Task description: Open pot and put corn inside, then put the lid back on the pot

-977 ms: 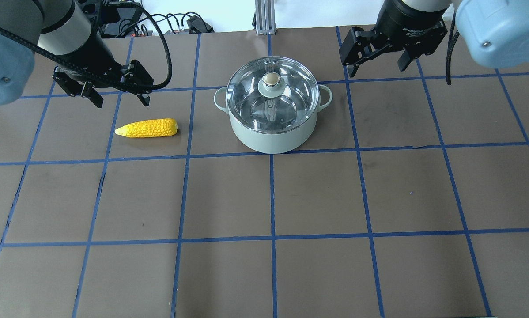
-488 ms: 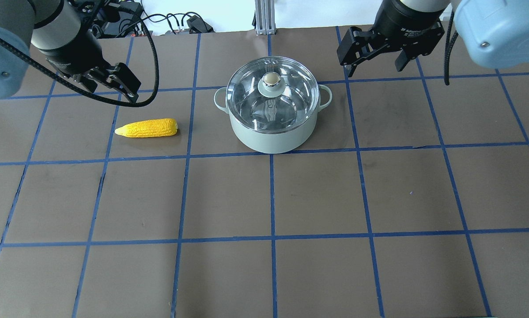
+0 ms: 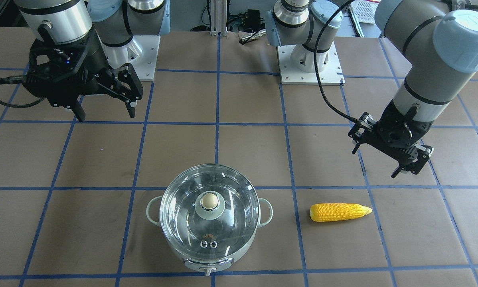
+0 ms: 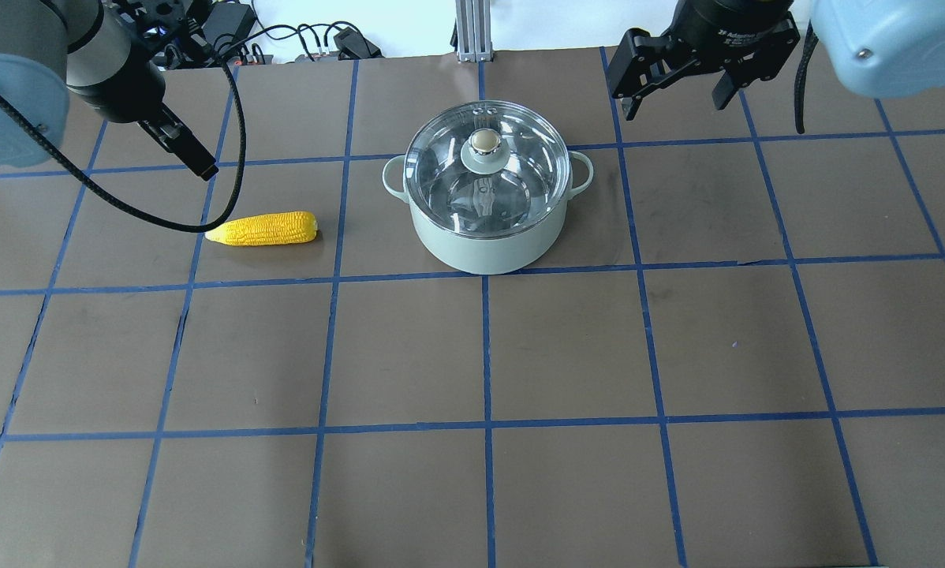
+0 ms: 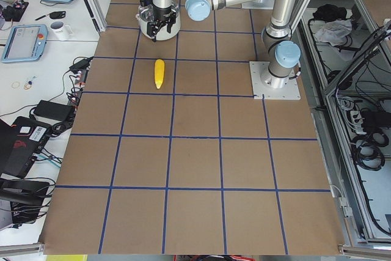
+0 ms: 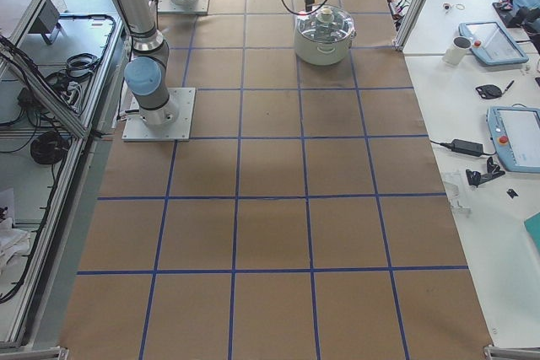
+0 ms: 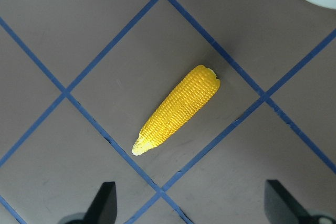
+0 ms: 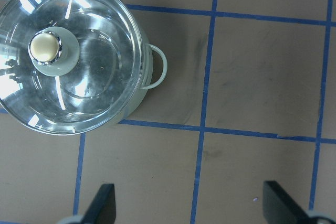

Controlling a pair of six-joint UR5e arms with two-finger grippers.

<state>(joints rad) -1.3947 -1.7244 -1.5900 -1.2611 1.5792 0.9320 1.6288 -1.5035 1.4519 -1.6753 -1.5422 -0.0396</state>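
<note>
The pale mint pot (image 4: 484, 244) stands at the table's middle back with the glass lid (image 4: 449, 177) on it; both show in the front view, the pot (image 3: 153, 210) and the lid (image 3: 227, 223). The yellow corn (image 4: 263, 229) lies flat on the table to the pot's left, also in the front view (image 3: 340, 212) and the left wrist view (image 7: 176, 109). My left gripper (image 3: 376, 161) is open and empty, above and behind the corn. My right gripper (image 4: 674, 102) is open and empty, behind and right of the pot. The right wrist view shows the lid (image 8: 100, 72) at its left.
The brown table carries a blue tape grid. The two arm bases (image 3: 311, 59) stand at the robot's side. Cables (image 4: 315, 39) and a metal post (image 4: 468, 31) sit beyond the far edge.
My left gripper has turned at the wrist and moved left and toward the far edge, now seen edge-on. My right gripper has shifted slightly toward the far edge. Corn, pot and lid have not moved.
</note>
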